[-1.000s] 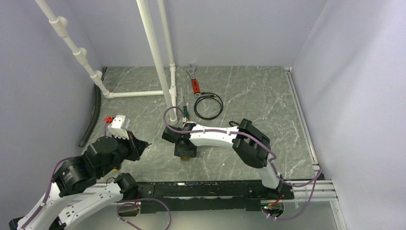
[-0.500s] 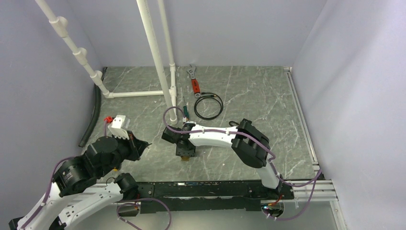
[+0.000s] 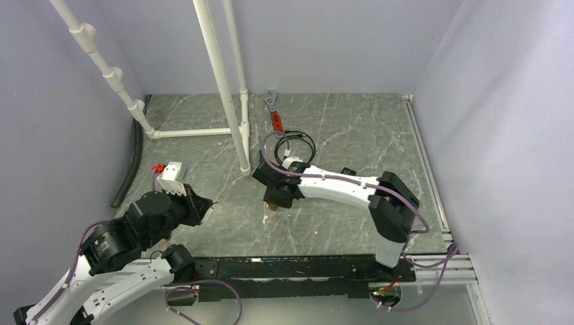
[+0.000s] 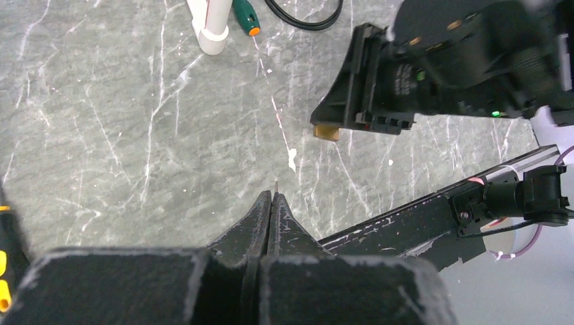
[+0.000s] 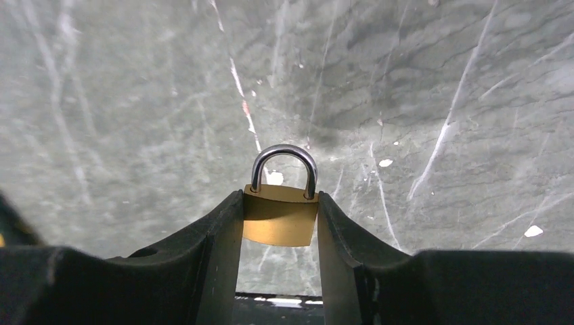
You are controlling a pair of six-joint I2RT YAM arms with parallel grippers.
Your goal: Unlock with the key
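Above the tabletop (image 3: 338, 135): right jaws grasping padlock (image 5: 279, 217), left jaws clenched on presumed key (image 4: 276, 184); next I must line key up with padlock.

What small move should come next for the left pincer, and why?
Probably ease the left pincer toward the padlock. The right pincer grips the padlock by its sides, while the left pincer is shut on what is likely the key, only its thin metal tip showing, not yet at the lock.
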